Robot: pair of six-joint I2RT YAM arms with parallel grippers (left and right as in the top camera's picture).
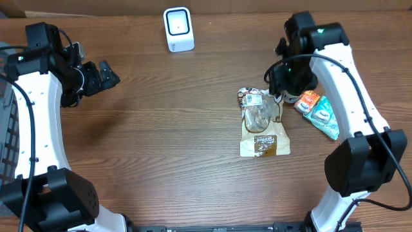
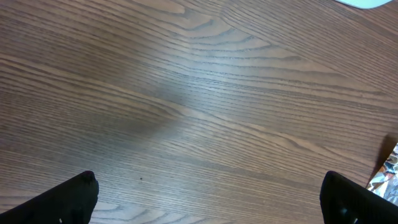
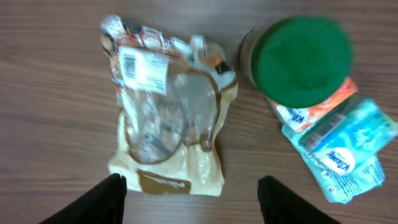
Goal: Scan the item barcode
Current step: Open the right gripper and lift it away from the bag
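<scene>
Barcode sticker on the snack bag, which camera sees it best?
Right wrist view: the barcode sticker faces up, large, on the snack bag. Overhead shows it tiny. Left wrist shows only the bag's shiny corner, no sticker.

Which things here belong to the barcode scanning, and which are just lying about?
In use: white box-shaped scanner; clear-and-tan plastic snack bag with white barcode label.
Lying about: green-lidded round jar; orange packet; teal packet.
</scene>
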